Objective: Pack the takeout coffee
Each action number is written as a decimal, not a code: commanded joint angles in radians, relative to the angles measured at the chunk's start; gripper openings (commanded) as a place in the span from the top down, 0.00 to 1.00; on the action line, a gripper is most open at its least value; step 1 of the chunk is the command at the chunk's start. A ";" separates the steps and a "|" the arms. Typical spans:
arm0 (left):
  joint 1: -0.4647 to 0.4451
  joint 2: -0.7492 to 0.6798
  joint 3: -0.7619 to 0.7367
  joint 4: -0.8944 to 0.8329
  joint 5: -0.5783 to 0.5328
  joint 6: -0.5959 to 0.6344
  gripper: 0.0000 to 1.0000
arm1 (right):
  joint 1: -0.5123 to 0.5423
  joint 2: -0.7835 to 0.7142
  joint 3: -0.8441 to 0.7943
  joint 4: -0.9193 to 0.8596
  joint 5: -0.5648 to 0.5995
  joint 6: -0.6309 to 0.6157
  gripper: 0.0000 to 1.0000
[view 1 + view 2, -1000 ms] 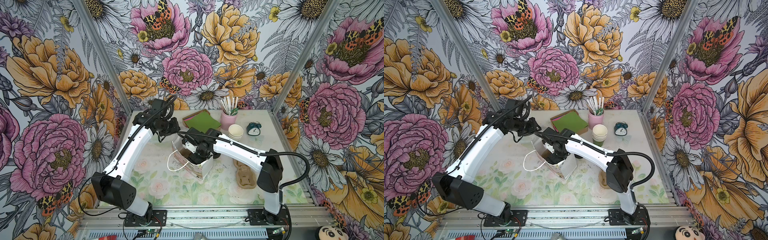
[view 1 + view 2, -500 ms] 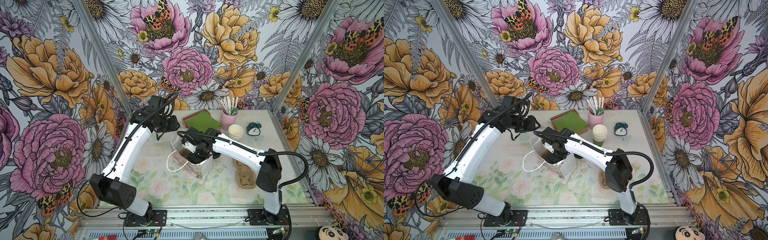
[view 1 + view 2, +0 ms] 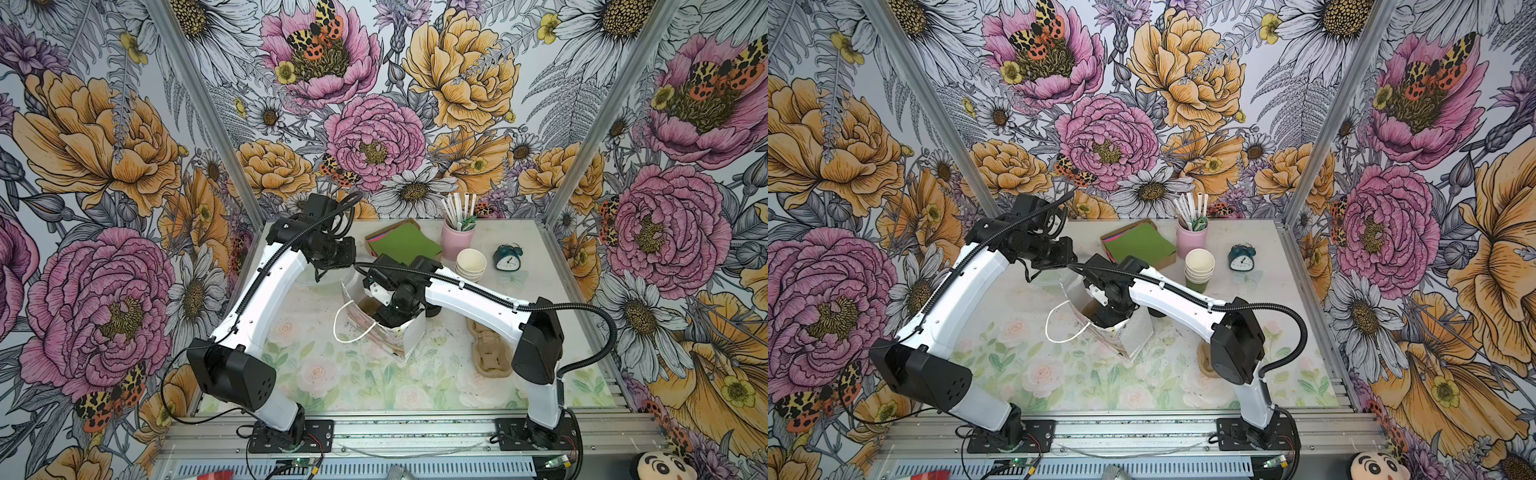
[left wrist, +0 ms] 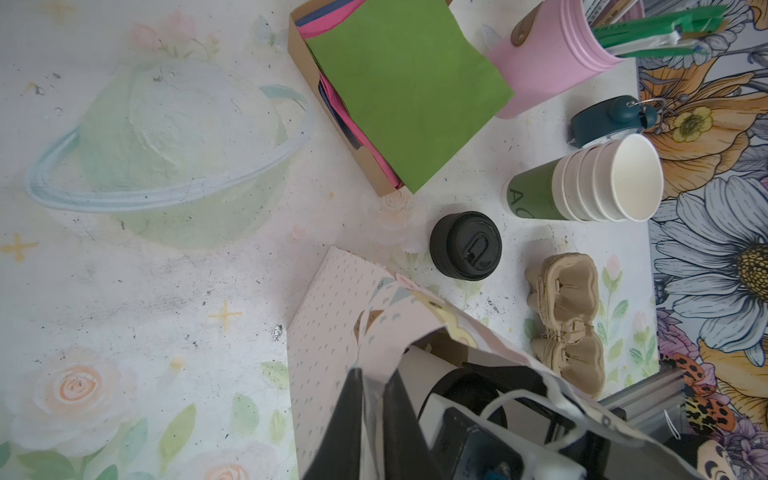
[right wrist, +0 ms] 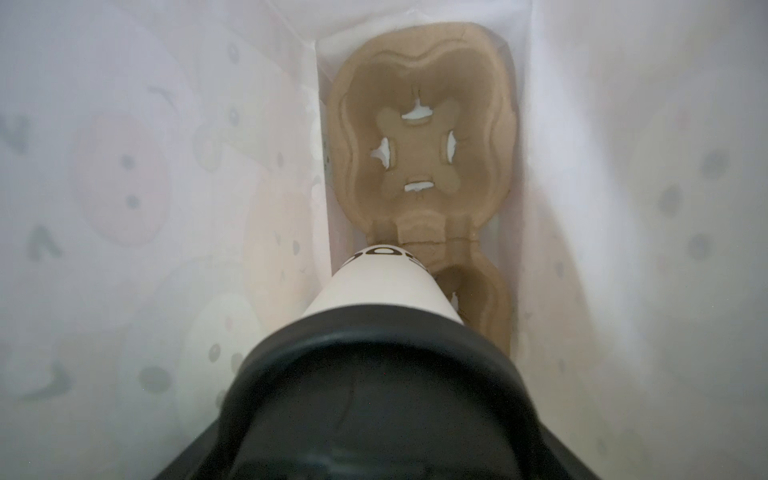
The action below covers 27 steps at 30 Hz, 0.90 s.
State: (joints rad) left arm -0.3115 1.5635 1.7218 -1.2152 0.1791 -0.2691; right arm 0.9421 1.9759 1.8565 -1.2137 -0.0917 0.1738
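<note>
A patterned paper bag point(image 3: 411, 336) stands open in the middle of the table. My left gripper point(image 4: 374, 376) is shut on the bag's rim at its far left corner, with paper pinched between the black fingers point(image 4: 401, 399). My right gripper point(image 3: 394, 311) reaches down inside the bag. It is shut on the takeout coffee point(image 5: 386, 291), a pale cup with a black lid point(image 5: 374, 395) that hides the fingers in the right wrist view. The cup's base hangs tilted over the near socket of a brown cardboard carrier point(image 5: 419, 137) lying on the bag's floor.
Right of the bag lie a stack of cardboard carriers point(image 4: 569, 320) and a squat pile of black lids point(image 4: 465, 245). Behind are lidless paper cups point(image 4: 602, 183), a pink straw holder point(image 4: 548, 62), a napkin box point(image 4: 407, 91) and a teal clock point(image 4: 606, 120).
My left gripper's fingers have drawn together on the bag's rim, with a slight shift of the arm. The right arm stays inside the bag.
</note>
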 commanded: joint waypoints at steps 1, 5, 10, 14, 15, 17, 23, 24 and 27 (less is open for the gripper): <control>-0.009 0.007 -0.014 -0.023 -0.040 0.019 0.90 | 0.004 0.028 0.004 -0.017 -0.031 -0.002 0.23; -0.021 0.020 -0.004 -0.037 -0.049 0.033 1.00 | 0.005 0.025 0.001 -0.017 -0.030 -0.003 0.23; -0.025 0.024 0.015 -0.053 -0.071 0.051 1.00 | 0.003 0.014 0.001 -0.017 -0.026 -0.011 0.23; -0.025 0.029 0.027 -0.062 -0.072 0.067 1.00 | 0.002 0.000 -0.002 -0.015 -0.023 -0.017 0.23; -0.025 0.030 0.029 -0.062 -0.069 0.070 1.00 | 0.002 -0.002 -0.003 -0.017 -0.026 -0.016 0.23; -0.026 0.033 0.032 -0.063 -0.069 0.070 1.00 | 0.000 -0.002 -0.008 -0.014 -0.028 -0.017 0.23; -0.029 0.033 0.049 -0.067 -0.070 0.068 1.00 | 0.000 0.009 -0.012 -0.015 -0.039 -0.016 0.23; -0.029 0.032 0.049 -0.068 -0.070 0.068 1.00 | 0.000 0.009 -0.013 -0.015 -0.040 -0.016 0.23; -0.029 0.032 0.048 -0.067 -0.067 0.066 1.00 | 0.001 0.009 -0.016 -0.015 -0.042 -0.017 0.23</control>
State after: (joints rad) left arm -0.3317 1.5826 1.7523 -1.2552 0.1196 -0.2237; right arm 0.9413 1.9759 1.8561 -1.2137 -0.0925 0.1654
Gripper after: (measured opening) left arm 0.045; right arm 0.864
